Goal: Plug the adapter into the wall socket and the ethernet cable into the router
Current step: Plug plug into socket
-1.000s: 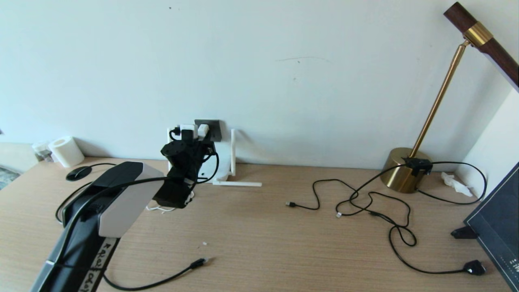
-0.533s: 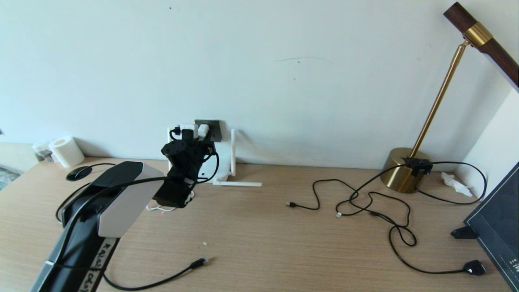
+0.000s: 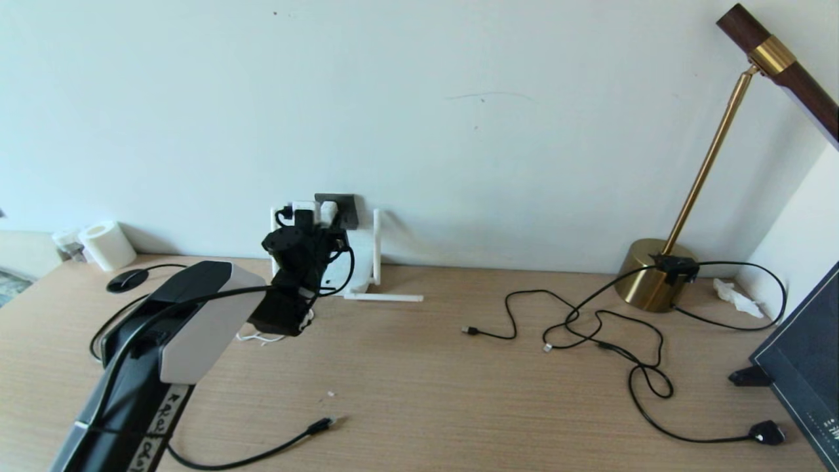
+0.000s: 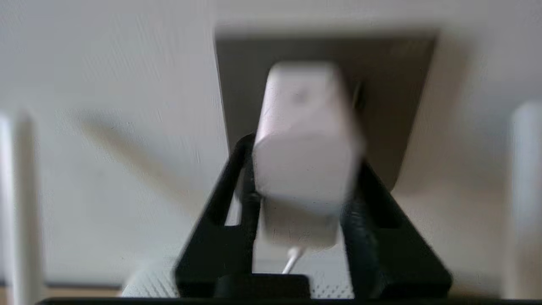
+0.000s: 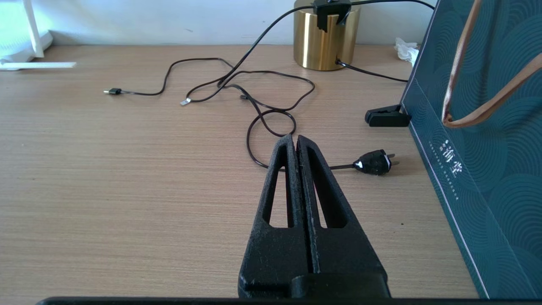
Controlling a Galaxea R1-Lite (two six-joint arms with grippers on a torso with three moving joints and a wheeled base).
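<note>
Left gripper [image 4: 302, 199] is up at the wall socket [image 4: 394, 106], fingers either side of the adapter [image 4: 305, 140], can't tell if gripping. Right gripper [image 5: 295, 142] fingers clenched over the desk [image 5: 127, 169].

White adapter [image 4: 307, 144], dark grey wall socket [image 4: 394, 84], brass lamp base [image 3: 649, 275].

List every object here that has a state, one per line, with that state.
adapter: against the wall socket, between the left gripper's fingers.
wall socket: adapter block covering its middle.
left gripper: at the socket, fingers either side of the adapter.
right gripper: shut, empty, above the desk.
ethernet cable: plug lying loose on the desk.
router: upright against the wall.
black plug: unplugged on the desk.
</note>
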